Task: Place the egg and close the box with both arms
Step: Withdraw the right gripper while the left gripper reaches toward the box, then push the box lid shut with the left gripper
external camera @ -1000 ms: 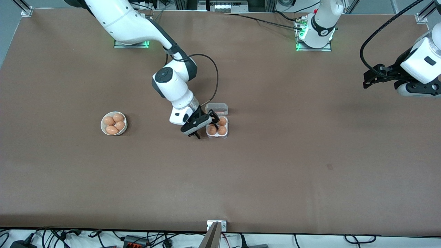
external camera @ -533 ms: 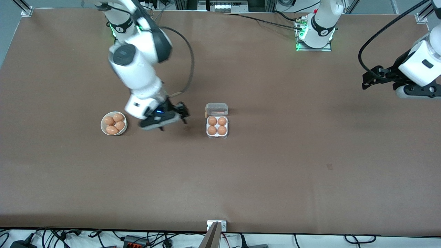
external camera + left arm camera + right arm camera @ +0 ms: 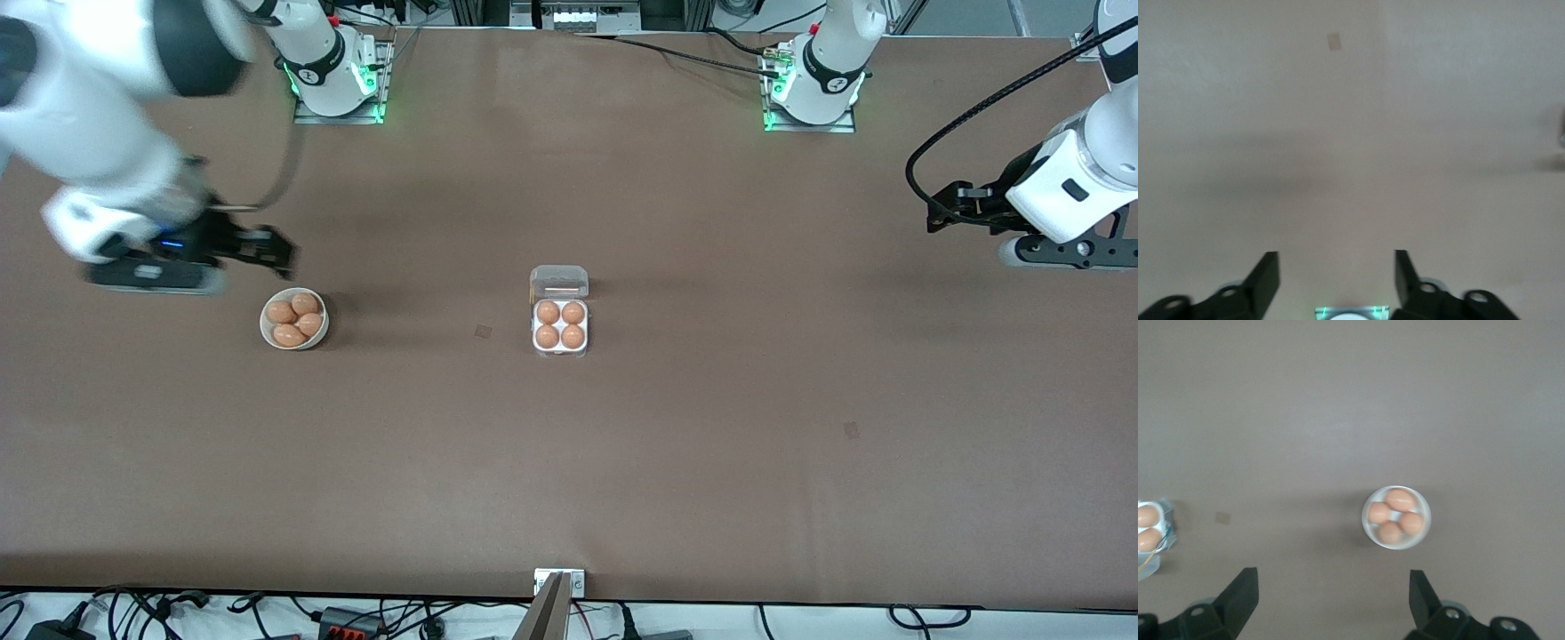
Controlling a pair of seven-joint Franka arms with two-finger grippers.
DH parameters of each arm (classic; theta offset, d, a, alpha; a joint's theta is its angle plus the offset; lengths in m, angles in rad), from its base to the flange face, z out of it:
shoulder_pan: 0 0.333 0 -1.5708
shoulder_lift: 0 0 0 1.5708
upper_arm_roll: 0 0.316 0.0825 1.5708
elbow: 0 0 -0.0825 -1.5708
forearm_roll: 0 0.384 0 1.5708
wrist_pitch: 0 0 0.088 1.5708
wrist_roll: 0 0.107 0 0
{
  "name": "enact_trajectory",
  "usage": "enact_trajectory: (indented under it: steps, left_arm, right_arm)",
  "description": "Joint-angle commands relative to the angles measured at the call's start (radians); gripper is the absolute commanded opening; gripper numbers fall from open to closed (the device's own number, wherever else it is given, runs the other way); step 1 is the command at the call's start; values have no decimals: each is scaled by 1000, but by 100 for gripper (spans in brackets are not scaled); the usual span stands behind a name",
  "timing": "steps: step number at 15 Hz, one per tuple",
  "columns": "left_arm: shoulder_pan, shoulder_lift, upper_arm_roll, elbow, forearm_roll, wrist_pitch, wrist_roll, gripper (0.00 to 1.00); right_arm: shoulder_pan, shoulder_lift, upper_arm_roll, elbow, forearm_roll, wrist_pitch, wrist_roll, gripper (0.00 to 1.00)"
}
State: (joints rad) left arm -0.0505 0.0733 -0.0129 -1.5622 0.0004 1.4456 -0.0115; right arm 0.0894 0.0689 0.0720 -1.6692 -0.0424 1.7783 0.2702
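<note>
Clear box (image 3: 560,325) four eggs, bowl (image 3: 294,319) four

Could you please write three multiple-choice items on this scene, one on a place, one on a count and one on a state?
1. Where is the right gripper?
A. In the box
B. Up over the table by the bowl
C. On the box lid

2. How many eggs lie in the box?
A. Two
B. Three
C. Four

3. How is the box lid?
A. Open
B. Shut
C. Taken off and lying in the bowl

Answers:
1 B: the front view shows it at the right arm's end of the table, just above the bowl.
2 C: every cell holds an egg.
3 A: the clear lid lies folded back, the eggs uncovered.
</note>
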Motion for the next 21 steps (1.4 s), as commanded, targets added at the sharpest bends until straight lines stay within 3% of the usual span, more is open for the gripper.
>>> enact_trajectory:
  steps: [1,4,9,10,13,16,21]
  left_arm:
    - [3,5,-1,19,-14,-77,53,1]
    - [3,3,-33,16,-16,-96,47,1]
    - [1,5,-154,-21,-112,-140,-25,1]
    - [1,10,-189,-48,-125,-117,-62,1]
    - [-8,29,-332,-113,-132,25,-166,1]
    - [-29,107,-507,-114,-119,157,-396,1]
    - [-191,255,-536,-119,-38,329,-560,1]
  right_arm:
    - [-22,22,-84,139,21,-124,-8,100]
    - [-51,46,-165,290,74,-304,-8,100]
    - [-83,45,-156,249,76,-307,-66,100]
    - [-83,43,-152,243,61,-284,-83,100]
    - [-126,37,-26,243,-34,-286,-78,100]
    - [-125,34,-18,249,-30,-289,-77,100]
    - [-123,20,-18,247,32,-289,-71,100]
